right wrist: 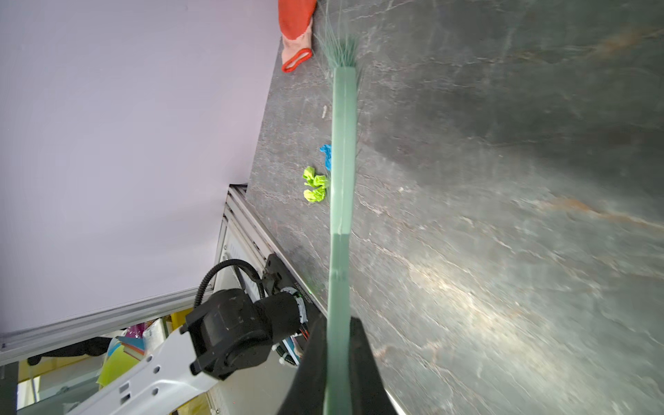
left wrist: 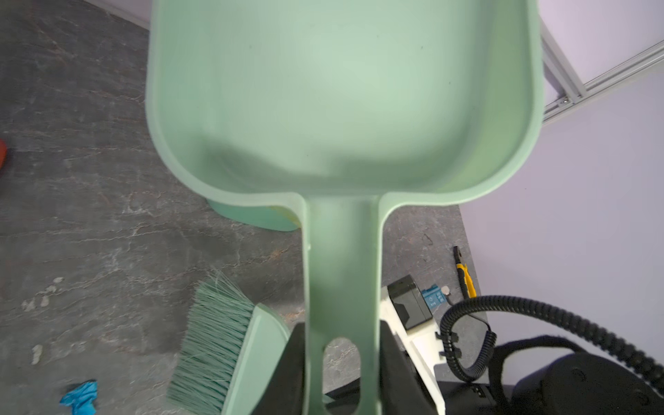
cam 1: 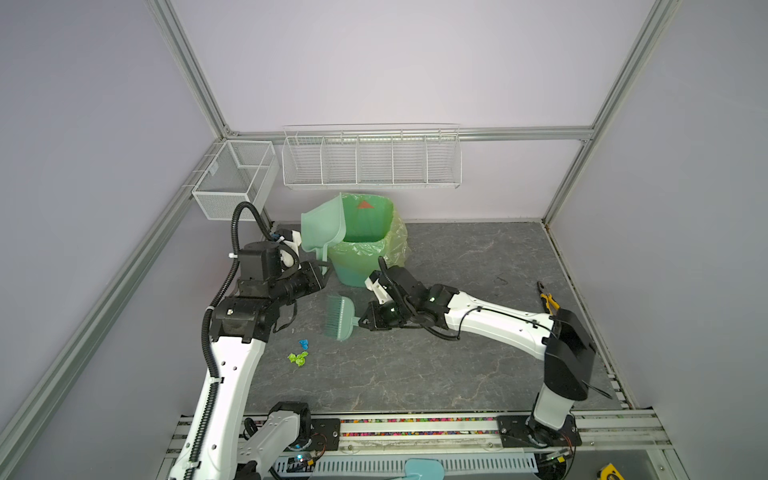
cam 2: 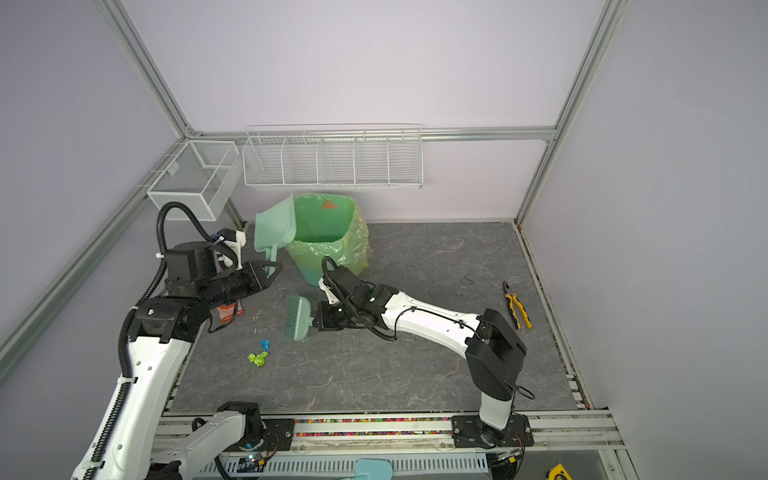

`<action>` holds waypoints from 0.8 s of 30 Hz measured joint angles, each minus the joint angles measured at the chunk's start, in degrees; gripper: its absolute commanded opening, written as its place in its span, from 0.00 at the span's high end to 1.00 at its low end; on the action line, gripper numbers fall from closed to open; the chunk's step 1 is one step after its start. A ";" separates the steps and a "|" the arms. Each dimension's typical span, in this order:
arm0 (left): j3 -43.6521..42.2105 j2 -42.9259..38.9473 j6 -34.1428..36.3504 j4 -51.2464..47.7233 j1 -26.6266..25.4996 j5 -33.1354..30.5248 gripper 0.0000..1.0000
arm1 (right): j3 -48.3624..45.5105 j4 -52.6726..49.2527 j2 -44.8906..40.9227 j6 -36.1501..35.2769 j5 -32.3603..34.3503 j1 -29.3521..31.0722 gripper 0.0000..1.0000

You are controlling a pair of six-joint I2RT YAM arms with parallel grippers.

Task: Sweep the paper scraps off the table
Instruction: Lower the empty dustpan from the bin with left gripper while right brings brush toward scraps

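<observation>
Left claw (left wrist: 341,345) grasping dustpan (cam 1: 322,226), tipped at bin (cam 1: 349,272) rim; right claw (right wrist: 337,345) clenched on hand brush (cam 1: 340,316); risk: brushing paper scraps (cam 1: 299,358) panless scatters them off tabletop (cam 1: 457,353)

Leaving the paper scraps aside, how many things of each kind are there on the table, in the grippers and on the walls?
wire baskets: 2
bin: 1
dustpan: 1
brush: 1
pliers: 1
glove: 1
Total: 7
A dark spot near the pliers is too small to tell and is not counted.
</observation>
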 measured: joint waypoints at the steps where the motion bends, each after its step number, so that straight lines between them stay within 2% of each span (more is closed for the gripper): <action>1: -0.15 -0.22 0.28 -0.70 0.00 -0.48 1.00 | 1.70 0.68 1.86 0.35 -0.79 0.22 0.93; 14: -1.36 -1.36 1.44 -2.38 0.00 -1.90 1.00 | 21.00 3.74 20.33 4.52 -7.69 3.67 0.93; 24: -1.36 -1.66 1.68 -4.33 0.04 -2.62 1.00 | 27.26 2.10 27.45 6.67 -9.57 5.84 0.93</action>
